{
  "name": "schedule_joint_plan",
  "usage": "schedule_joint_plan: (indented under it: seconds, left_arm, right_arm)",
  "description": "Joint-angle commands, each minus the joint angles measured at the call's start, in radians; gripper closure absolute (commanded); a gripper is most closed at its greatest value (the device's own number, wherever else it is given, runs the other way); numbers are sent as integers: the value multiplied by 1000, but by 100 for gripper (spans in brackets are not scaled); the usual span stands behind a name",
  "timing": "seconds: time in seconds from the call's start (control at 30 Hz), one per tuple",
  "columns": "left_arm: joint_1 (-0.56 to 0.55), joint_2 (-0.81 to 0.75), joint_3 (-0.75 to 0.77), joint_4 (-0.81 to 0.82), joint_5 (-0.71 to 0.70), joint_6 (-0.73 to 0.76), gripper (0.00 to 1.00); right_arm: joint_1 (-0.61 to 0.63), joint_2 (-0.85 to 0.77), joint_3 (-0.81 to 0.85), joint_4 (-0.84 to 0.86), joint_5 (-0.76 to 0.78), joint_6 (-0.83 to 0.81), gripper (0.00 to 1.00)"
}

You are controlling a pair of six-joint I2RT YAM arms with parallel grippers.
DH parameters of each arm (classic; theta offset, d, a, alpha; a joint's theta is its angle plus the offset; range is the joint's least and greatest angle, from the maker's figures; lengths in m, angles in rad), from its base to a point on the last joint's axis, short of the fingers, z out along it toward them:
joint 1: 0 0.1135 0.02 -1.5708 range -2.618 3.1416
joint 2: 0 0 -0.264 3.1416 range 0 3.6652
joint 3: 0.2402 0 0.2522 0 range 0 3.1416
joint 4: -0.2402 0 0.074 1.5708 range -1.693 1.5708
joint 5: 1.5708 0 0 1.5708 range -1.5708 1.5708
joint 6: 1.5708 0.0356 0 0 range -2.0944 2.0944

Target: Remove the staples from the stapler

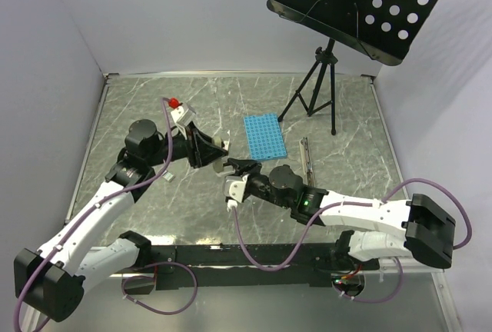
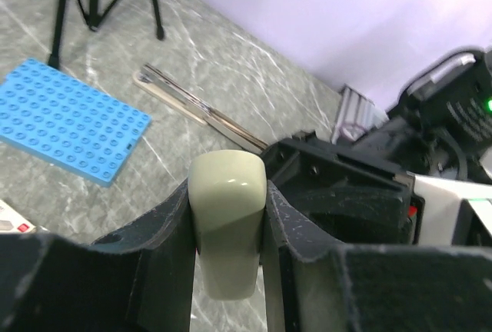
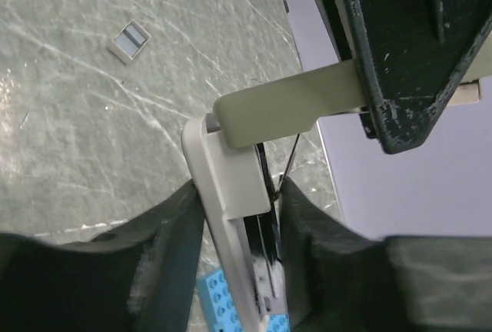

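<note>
Both grippers clamp one pale piece (image 2: 227, 228) — the stapler (image 1: 307, 159).
The left gripper (image 2: 228, 197) grasps the rounded end of the pale piece. The right gripper (image 3: 238, 190) has its jaws clenched on the piece's whiter body, which carries a black channel. They meet just near-left of the rack (image 1: 265, 136). Another object — slim, dark, silver-stripped — lies flat to the right of the rack, apart from it.

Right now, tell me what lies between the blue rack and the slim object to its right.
Nothing: only bare table separates the rack from the slim object, as the top view shows.
</note>
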Motion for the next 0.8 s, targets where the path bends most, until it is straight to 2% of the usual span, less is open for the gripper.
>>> schedule_joint_plan:
  seconds: [0.0, 0.17, 0.37, 0.57, 0.67, 0.77]
  left_arm:
    - [1, -38, -22, 83, -105, -60, 99]
    - [2, -66, -114, 159, -271, -173, 99]
    - [1, -50, -188, 183, -293, -203, 99]
    - [1, -64, -215, 159, -414, -238, 99]
    - [2, -50, -237, 173, -428, -292, 99]
    - [1, -9, -245, 143, -461, -321, 99]
  right_arm:
    - [5, 27, 4, 162, 83, 147, 63]
    - [-3, 88, -6, 221, 101, 368, 71]
    - [-3, 168, -28, 304, 80, 504, 73]
    - [-26, 208, -8, 274, 71, 628, 74]
    - [-37, 231, -3, 263, 40, 711, 74]
    - [-60, 258, 3, 262, 10, 849, 73]
